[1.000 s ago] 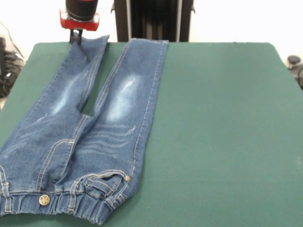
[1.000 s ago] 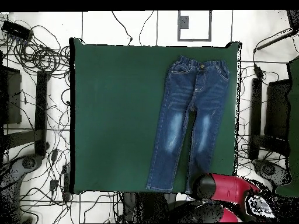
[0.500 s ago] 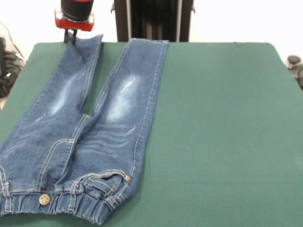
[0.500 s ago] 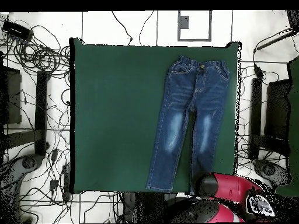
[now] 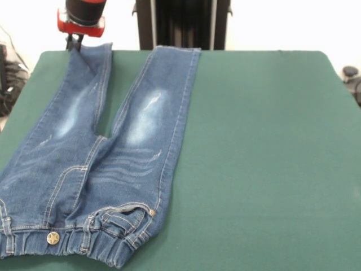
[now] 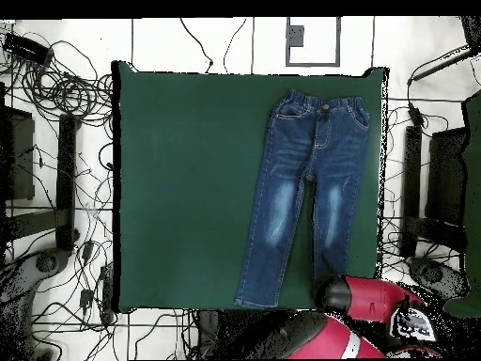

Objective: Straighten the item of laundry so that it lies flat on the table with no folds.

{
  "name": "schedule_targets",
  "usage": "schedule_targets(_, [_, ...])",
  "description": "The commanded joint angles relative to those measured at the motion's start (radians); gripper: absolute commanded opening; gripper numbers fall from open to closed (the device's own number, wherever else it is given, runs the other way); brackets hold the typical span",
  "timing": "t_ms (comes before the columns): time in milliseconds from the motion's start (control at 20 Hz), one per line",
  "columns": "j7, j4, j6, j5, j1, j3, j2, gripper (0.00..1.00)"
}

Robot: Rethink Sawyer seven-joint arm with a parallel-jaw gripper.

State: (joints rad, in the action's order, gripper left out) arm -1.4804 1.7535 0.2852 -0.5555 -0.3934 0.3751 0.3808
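The small blue jeans (image 5: 96,152) lie face up on the green table (image 5: 259,147), waistband at the near edge, legs running toward the far side. In the overhead view the jeans (image 6: 305,183) sit on the right part of the table (image 6: 188,188). My gripper (image 5: 75,43) is at the far left corner, shut on the hem of the left-hand leg, which it holds slightly raised. The red arm (image 6: 362,299) hides that hem from above. The two legs spread apart in a narrow V. Small wrinkles show below the waistband.
A black column (image 5: 181,23) stands behind the table's far edge. Tangled cables (image 6: 56,89) and dark equipment (image 6: 423,188) surround the table on the floor. The jeans' waistband reaches the near left table edge in the front view.
My gripper has moved left along the far edge, dragging the held leg hem with it. The gap between the two legs has widened. The other leg and waistband stayed put.
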Motion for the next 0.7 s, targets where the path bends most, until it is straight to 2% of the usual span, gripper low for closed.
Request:
schedule_targets(50, [-0.194, -0.088, -0.018, 0.052, 0.035, -0.027, -0.008, 0.00])
schedule_targets(450, [-0.149, -0.062, -0.045, 0.038, 0.000, -0.087, 0.027, 0.00])
schedule_targets(700, [-0.102, -0.017, -0.050, 0.045, -0.082, -0.198, 0.030, 0.00])
